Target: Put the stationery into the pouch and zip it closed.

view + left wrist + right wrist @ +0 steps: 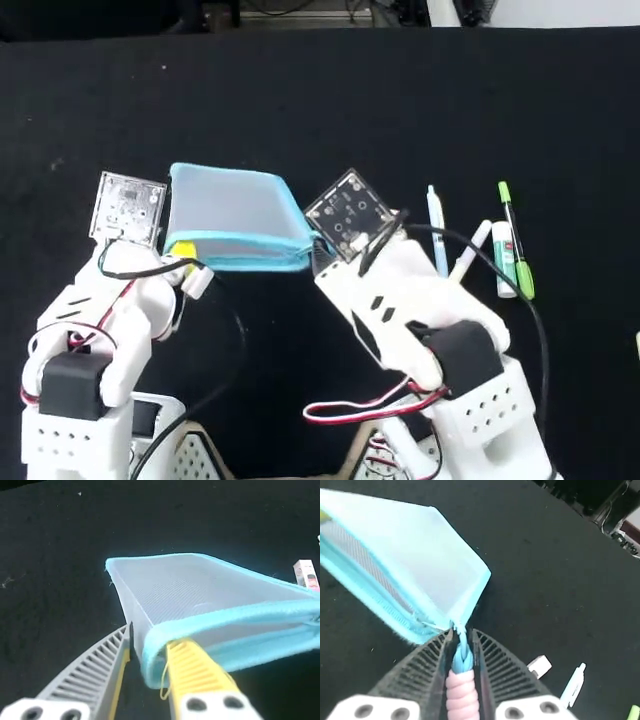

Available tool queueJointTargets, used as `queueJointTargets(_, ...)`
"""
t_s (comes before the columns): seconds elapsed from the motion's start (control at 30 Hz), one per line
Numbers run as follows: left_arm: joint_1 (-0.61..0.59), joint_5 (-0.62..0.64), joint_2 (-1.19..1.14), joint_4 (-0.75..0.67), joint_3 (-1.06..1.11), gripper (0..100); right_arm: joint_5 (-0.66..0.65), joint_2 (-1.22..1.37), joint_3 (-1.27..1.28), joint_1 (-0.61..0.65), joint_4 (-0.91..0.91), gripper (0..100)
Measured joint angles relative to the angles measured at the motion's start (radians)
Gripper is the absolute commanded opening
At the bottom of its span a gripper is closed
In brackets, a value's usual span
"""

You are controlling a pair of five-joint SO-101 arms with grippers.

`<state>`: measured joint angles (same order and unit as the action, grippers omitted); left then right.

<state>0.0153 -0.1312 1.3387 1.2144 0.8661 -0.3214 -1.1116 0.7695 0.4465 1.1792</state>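
A light-blue mesh pouch (235, 215) is held up above the black table, left of centre. My left gripper (150, 641) is closing on the blue rim at the pouch's (200, 592) near left corner, yellow finger on one side and grey finger on the other. My right gripper (461, 634) is shut on the zip pull (461, 659), a blue cord with a pink coil, at the pouch's (415, 555) near right corner. The stationery lies on the table right of the right arm: a blue-white pen (437, 228), a white pen (468, 250), a glue stick (503, 258) and a green pen (517, 240).
The black cloth stretches wide behind the pouch and to the far right. Both arm bases stand at the front edge, with a black cable (520, 290) looping beside the right arm near the pens. A small white block (539, 666) lies close to the right gripper.
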Motion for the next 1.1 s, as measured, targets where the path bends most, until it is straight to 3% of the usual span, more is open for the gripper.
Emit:
queueJointTargets(0.17, 0.000, 0.000, -0.006, -0.075, 0.092, 2, 0.002, -0.040, 0.003, 0.000, 0.000, 2.1)
queueJointTargets(0.33, 0.002, 0.000, -0.009, -0.086, 0.097, 3, 0.002, -0.048, 0.003, 0.000, 0.000, 14.2)
queueJointTargets(0.6, 0.003, 0.000, -0.009, -0.114, 0.121, 3, 0.216, -0.051, -0.052, 0.000, 0.060, 21.2)
queueJointTargets(0.77, 0.005, 0.000, 0.002, -0.175, 0.193, 3, 0.235, -0.060, -0.186, -0.006, 0.175, 21.1)
queueJointTargets(0.97, 0.008, -0.002, 0.003, -0.242, 0.284, 3, 0.244, -0.032, -0.121, -0.169, 0.127, 11.3)
queueJointTargets(1.1, 0.005, -0.002, 0.003, -0.295, 0.348, 3, 0.253, 0.118, 0.032, -0.282, -0.011, 12.8)
